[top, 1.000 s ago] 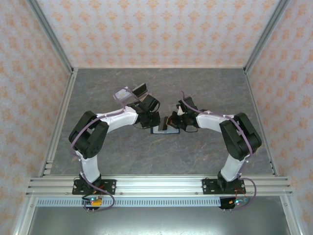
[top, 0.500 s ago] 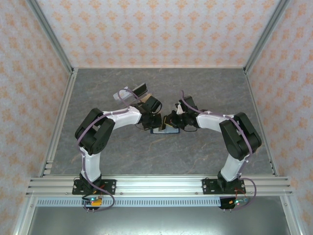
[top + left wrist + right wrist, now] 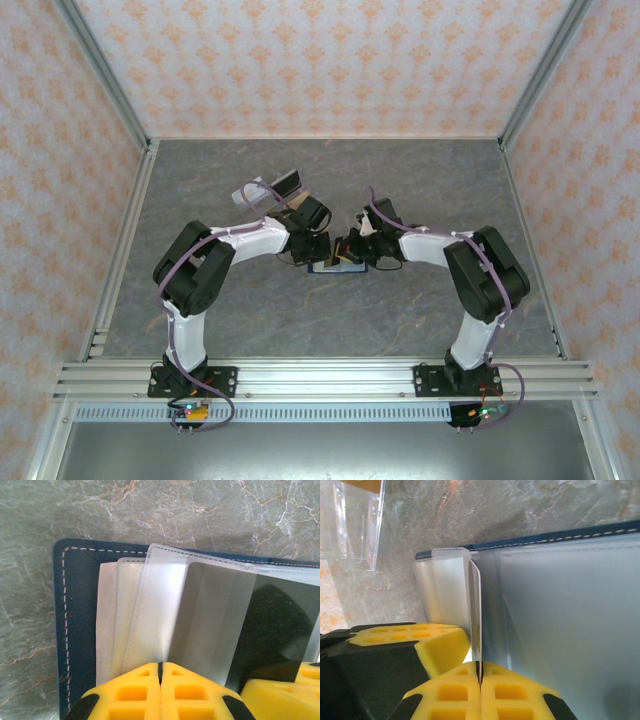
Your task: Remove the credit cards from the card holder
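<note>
With the left arm [image 3: 250, 238] now folded lower onto the card holder [image 3: 75, 630], which lies open between both pincers, the left gripper [image 3: 160, 672] stands closed at its near edge and the right gripper [image 3: 480, 677] pinches one clear sleeve [image 3: 475, 605]: judged the sleeve-parting step, next needing a card exposed and gripped.

Around me stand three walls [image 3: 330, 60] papered in pale peach with an orange motif, framed by aluminium posts [image 3: 103, 72]. Below lies a grey marbled tabletop [image 3: 330, 320], evenly lit.
</note>
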You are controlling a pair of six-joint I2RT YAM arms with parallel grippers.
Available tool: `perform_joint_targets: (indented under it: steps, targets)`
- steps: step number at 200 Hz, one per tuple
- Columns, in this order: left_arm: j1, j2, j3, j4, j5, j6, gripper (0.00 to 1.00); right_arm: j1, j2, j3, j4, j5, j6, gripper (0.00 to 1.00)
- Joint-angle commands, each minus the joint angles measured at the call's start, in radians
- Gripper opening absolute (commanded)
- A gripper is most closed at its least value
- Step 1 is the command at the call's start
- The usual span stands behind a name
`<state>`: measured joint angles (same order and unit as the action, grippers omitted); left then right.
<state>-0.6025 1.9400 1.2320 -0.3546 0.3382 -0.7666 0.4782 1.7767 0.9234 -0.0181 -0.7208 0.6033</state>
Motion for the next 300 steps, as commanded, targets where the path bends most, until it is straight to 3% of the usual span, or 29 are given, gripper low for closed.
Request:
perform_joint_targets:
  steps: [1, 34, 67, 112, 132, 174, 222, 300]
  targets:
    - [-0.01, -0.025, 0.021, -0.068, -0.031, 0.035, 0.11, 0.0, -0.076, 0.011, -0.089, 0.119, -0.071, 0.0]
    - [-0.002, -0.118, 0.031, -0.098, -0.062, 0.055, 0.23, 0.001, -0.166, -0.024, -0.1, 0.212, -0.105, 0.0]
    - [0.019, -0.202, -0.013, -0.053, -0.059, 0.037, 0.32, 0.0, -0.26, -0.065, -0.042, 0.215, -0.137, 0.0]
    - [0.079, -0.332, -0.131, 0.145, 0.095, -0.046, 0.51, -0.001, -0.359, -0.102, 0.114, 0.093, -0.142, 0.0]
    - [0.108, -0.369, -0.153, 0.224, 0.197, -0.081, 0.57, -0.006, -0.373, -0.109, 0.218, 0.026, -0.077, 0.0]
    - [0.139, -0.448, -0.221, 0.415, 0.301, -0.171, 0.71, -0.043, -0.337, -0.073, 0.415, -0.117, 0.126, 0.0]
    - [0.154, -0.49, -0.247, 0.565, 0.352, -0.241, 0.67, -0.067, -0.27, -0.056, 0.629, -0.211, 0.329, 0.0]
    - [0.161, -0.48, -0.254, 0.679, 0.354, -0.314, 0.37, -0.071, -0.267, -0.054, 0.677, -0.235, 0.38, 0.0]
